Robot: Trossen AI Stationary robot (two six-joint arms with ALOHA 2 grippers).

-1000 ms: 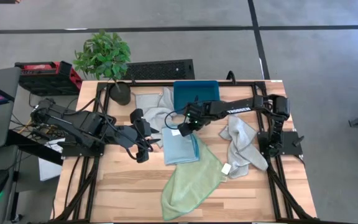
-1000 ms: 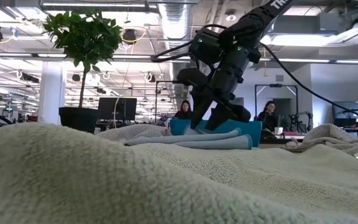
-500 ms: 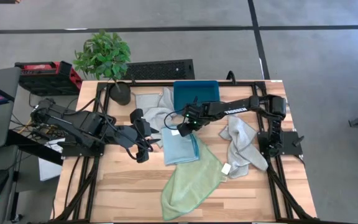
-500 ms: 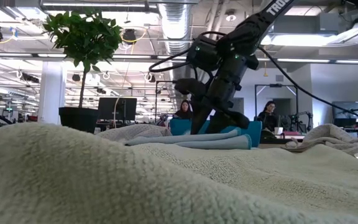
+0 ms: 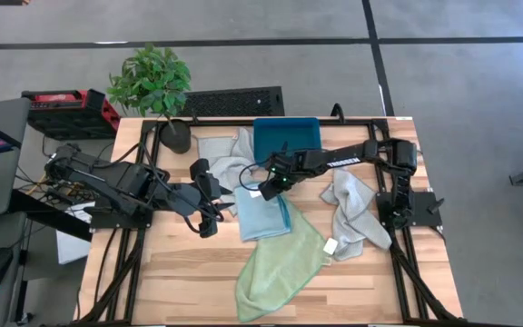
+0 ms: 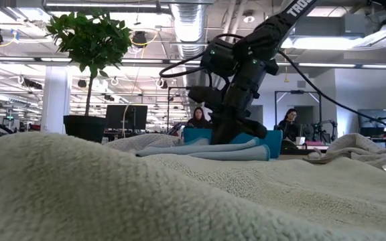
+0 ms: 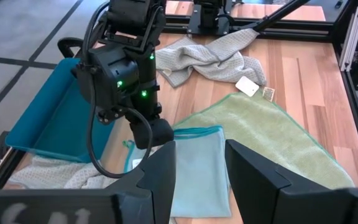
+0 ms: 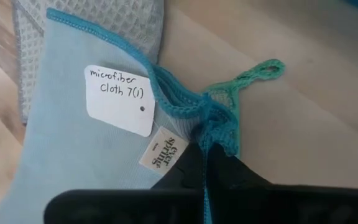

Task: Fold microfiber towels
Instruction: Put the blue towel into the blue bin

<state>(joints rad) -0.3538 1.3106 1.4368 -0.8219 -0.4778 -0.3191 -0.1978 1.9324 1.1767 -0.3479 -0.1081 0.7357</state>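
**Trainee:** So, where should I look first?

**Lead:** Start with the table [image 5: 198, 282]. It fills the middle of the high view, and the teal bin [image 5: 286, 136] sits at its upper centre. Your towels lie around that bin: one grey towel [image 5: 223, 156] to its left, the other grey towel [image 5: 352, 211] toward the right, and the green towel [image 5: 275, 268] spread low in the centre. The light blue towel [image 5: 263, 218] lies half on top of the green one, already doubled over, which is why it looks so compact.

**Trainee:** And the arms?

**Lead:** Your right gripper [image 5: 267, 190] is down at the blue towel's upper right corner. The right wrist view shows its fingers [image 8: 191, 168] pinched on the hemmed edge, next to the white tag [image 8: 120, 99]. I'd judge it took that corner so the next fold can be drawn across.

**Trainee:** Is the left one helping?

**Lead:** Not yet. Your left gripper [image 5: 209, 216] waits just left of the blue towel with its jaws apart and nothing in them, probably ready to pin the cloth or take the other corner.
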